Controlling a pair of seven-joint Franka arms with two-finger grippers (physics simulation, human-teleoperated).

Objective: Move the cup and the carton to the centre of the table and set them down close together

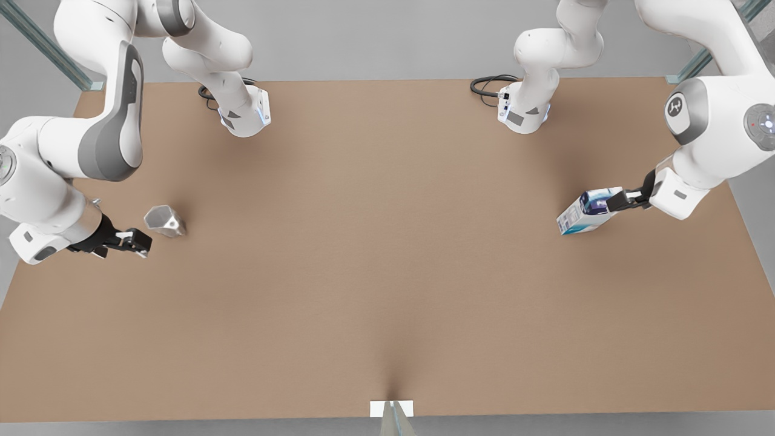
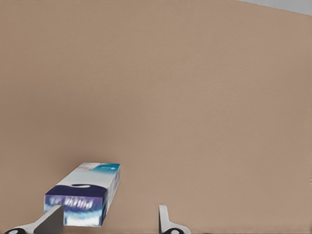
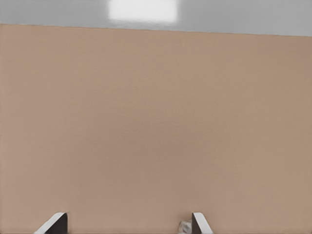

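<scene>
The silver faceted cup [image 1: 164,221] stands on the brown table [image 1: 387,254] at the front view's left. My right gripper [image 1: 138,242] is low beside it, just nearer the table's front edge, open with nothing between its fingers [image 3: 54,223]; a sliver of the cup [image 3: 184,226] shows by one fingertip. The white and blue carton [image 1: 586,212] lies on the table at the front view's right. My left gripper [image 1: 623,198] is at its end, open; in the left wrist view the carton [image 2: 85,194] lies close to one finger [image 2: 51,220], with the other finger well apart from it.
Both arm bases [image 1: 245,115] [image 1: 524,112] stand at the table's far edge with black cables beside them. A small white tag [image 1: 392,409] marks the near edge. The wide middle of the table is bare brown surface.
</scene>
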